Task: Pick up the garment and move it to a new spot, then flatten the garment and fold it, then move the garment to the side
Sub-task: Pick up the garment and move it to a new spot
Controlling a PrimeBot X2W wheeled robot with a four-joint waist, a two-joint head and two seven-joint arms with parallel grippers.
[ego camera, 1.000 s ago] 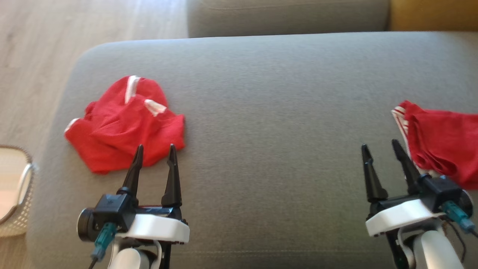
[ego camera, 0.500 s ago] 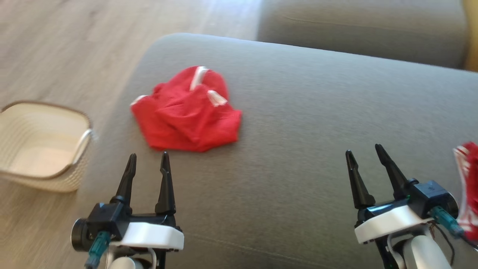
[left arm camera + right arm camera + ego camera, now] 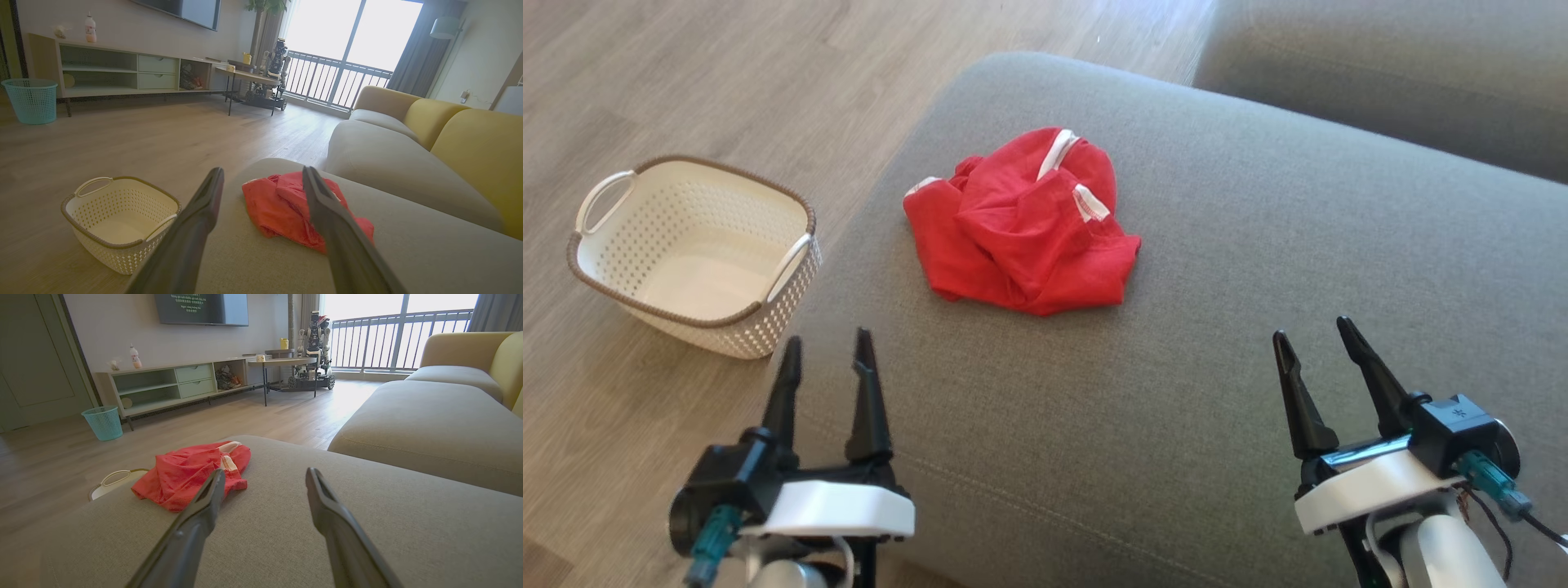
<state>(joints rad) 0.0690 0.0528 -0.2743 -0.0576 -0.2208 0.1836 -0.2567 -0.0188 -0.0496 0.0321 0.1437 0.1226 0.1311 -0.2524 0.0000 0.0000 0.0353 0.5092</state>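
Grey cushion (image 3: 1258,327) — red garment (image 3: 1021,237) bunched, white trim (image 3: 1058,153) farthest — long axis unclear

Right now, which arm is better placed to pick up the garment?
Probably the left. The garment lies on the left part of the cushion, nearer the left fingers, and straight ahead of them in the left wrist view. The right fingers stand farther off. Both are open.
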